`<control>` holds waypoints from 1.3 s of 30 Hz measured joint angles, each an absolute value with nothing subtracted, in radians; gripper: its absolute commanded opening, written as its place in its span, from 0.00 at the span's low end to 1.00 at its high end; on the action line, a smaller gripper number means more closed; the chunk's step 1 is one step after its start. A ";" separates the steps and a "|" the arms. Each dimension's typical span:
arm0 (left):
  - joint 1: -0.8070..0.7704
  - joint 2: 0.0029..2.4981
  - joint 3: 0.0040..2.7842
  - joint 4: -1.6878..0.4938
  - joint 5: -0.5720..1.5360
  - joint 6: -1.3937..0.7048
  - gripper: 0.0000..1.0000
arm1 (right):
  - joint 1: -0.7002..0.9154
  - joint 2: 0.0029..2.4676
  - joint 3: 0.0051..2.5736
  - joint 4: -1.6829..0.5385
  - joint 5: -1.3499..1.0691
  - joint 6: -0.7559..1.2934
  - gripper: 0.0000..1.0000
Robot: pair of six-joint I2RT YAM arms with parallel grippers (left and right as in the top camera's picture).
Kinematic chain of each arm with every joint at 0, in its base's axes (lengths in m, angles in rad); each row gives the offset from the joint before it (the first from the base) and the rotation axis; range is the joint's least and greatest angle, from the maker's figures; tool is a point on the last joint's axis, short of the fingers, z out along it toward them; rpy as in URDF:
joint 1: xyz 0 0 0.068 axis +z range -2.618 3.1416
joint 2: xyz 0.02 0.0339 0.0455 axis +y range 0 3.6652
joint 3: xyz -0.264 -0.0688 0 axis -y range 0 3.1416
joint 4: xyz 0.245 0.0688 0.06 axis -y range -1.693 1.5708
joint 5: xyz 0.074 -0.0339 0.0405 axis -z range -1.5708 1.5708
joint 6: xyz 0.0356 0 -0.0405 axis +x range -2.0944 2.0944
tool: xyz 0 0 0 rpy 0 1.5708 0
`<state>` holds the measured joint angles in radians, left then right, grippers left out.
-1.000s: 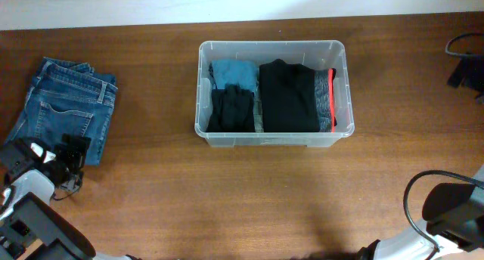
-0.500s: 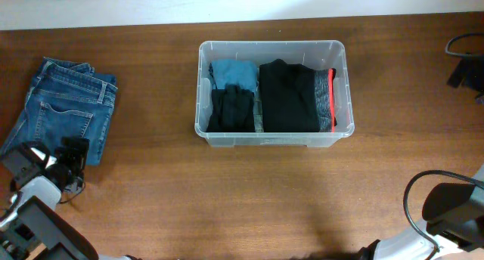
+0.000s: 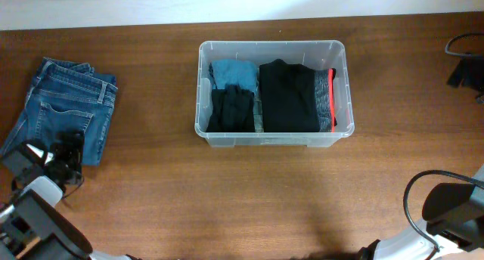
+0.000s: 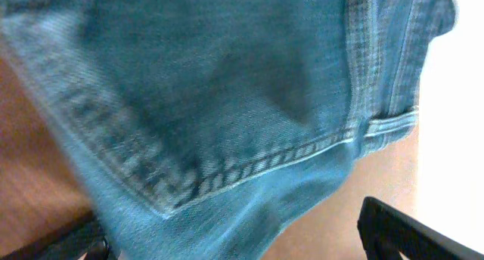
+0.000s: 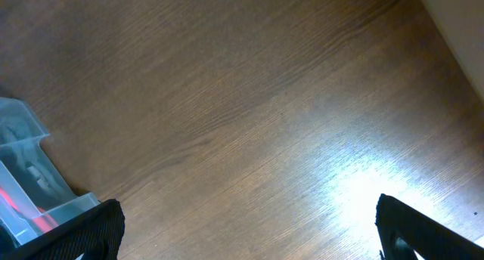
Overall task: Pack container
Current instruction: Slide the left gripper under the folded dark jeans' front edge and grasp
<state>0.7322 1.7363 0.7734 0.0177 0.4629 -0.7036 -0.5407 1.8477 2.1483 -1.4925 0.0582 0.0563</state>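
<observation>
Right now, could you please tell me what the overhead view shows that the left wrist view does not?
Only overhead: the clear plastic rectangular container holding folded black and teal clothes. Only left wrist: the seam stitching, close up. Both: the folded blue denim jeans on the brown wooden table.

table (image 3: 151, 192): brown wood | folded jeans (image 3: 68, 109) at left edge | container (image 3: 272, 140) mid-table, well apart

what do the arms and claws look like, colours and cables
The left arm is white and black segments, with a black left claw. The right arm is black with white casing and a looping black cable; the right claw has black fingers.
</observation>
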 measured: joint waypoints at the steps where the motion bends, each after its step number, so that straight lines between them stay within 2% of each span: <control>1: 0.733 1.752 0.777 0.043 0.485 -0.712 0.98 | -0.541 1.848 2.148 -1.492 0.058 0.056 0.99; 4: 0.739 1.773 0.780 0.073 0.524 -0.724 0.93 | -0.541 1.848 2.148 -1.492 0.058 0.055 0.99; 10: 0.746 1.787 0.780 0.065 0.532 -0.728 0.69 | -0.541 1.848 2.148 -1.493 0.058 0.056 0.99; 16: 0.746 1.794 0.777 0.060 0.543 -0.735 0.68 | -0.541 1.848 2.148 -1.493 0.058 0.056 0.99; 23: 0.746 1.797 0.776 0.055 0.543 -0.722 0.57 | -0.541 1.848 2.148 -1.492 0.058 0.056 0.98; 24: 0.746 1.798 0.776 0.054 0.543 -0.721 0.54 | -0.541 1.848 2.148 -1.493 0.058 0.056 0.98; 27: 0.746 1.802 0.774 0.050 0.540 -0.716 0.35 | -0.541 1.848 2.148 -1.492 0.058 0.056 0.99; 29: 0.746 1.810 0.767 0.048 0.545 -0.715 0.25 | -0.541 1.848 2.148 -1.492 0.058 0.056 0.99; 39: 0.743 1.816 0.761 0.045 0.543 -0.699 0.04 | -0.541 1.848 2.148 -1.492 0.058 0.056 0.98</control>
